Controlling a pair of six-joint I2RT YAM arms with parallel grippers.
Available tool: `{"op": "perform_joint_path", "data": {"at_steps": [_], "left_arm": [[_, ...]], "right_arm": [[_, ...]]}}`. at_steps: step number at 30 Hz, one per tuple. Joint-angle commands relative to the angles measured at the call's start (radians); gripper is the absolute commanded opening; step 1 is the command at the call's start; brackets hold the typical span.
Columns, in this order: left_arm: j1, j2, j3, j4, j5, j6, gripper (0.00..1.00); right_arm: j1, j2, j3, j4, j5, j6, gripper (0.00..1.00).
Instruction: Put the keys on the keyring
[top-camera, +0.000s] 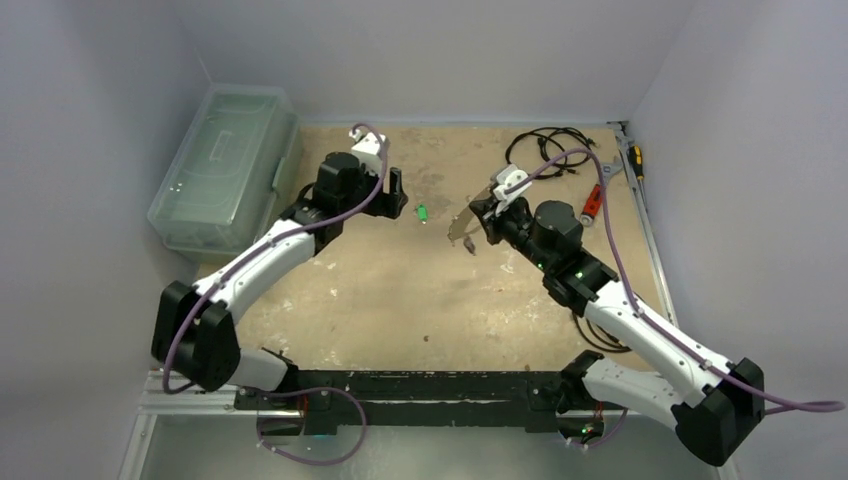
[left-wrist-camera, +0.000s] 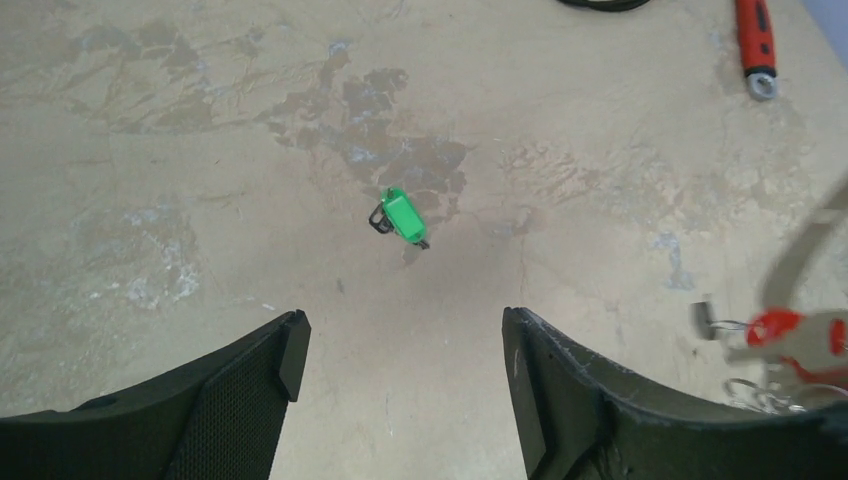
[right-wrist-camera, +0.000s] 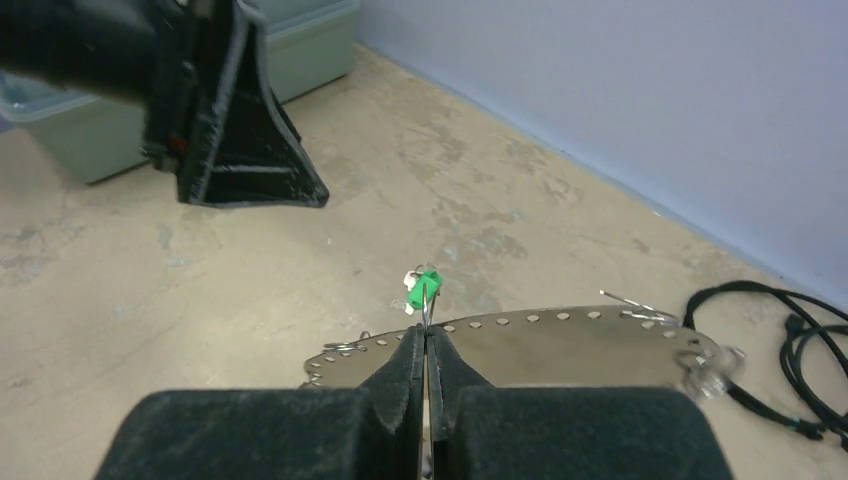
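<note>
The green-tagged key (top-camera: 423, 212) lies alone on the table; it also shows in the left wrist view (left-wrist-camera: 403, 217) and beyond the plate in the right wrist view (right-wrist-camera: 428, 285). My left gripper (top-camera: 395, 195) is open and empty, hovering just left of that key, its fingers (left-wrist-camera: 285, 350) apart. My right gripper (top-camera: 482, 215) is shut on the keyring (right-wrist-camera: 580, 345), a flat silvery perforated plate held above the table, pinched at its rim (right-wrist-camera: 426, 335). A red-tagged key (left-wrist-camera: 790, 328) hangs at the keyring. A black-tagged key hangs there too.
A clear plastic box (top-camera: 225, 165) stands at the back left. Black cables (top-camera: 545, 150) lie at the back right, with a red-handled tool (top-camera: 593, 200) and a yellow-handled screwdriver (top-camera: 637, 158) beside them. Walls close the table on three sides.
</note>
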Motion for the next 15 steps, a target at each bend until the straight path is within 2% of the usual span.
{"op": "perform_joint_path", "data": {"at_steps": [1,7,11,12,15], "left_arm": [[-0.004,0.152,0.142,0.01,0.014,0.029,0.7],[-0.004,0.413,0.34,-0.097,0.065,0.111,0.62],[-0.006,0.558,0.452,-0.137,0.048,0.127,0.54],[-0.011,0.65,0.53,-0.191,0.057,0.143,0.48],[-0.031,0.718,0.587,-0.214,0.049,0.173,0.44]], "right_arm": [[-0.025,-0.058,-0.003,0.01,0.092,0.072,0.0],[-0.069,-0.101,-0.044,-0.01,0.141,0.095,0.0],[-0.083,-0.086,-0.034,-0.039,0.146,0.101,0.0],[-0.086,-0.081,-0.031,-0.048,0.145,0.102,0.0],[-0.09,-0.082,-0.03,-0.048,0.146,0.101,0.0]]}}
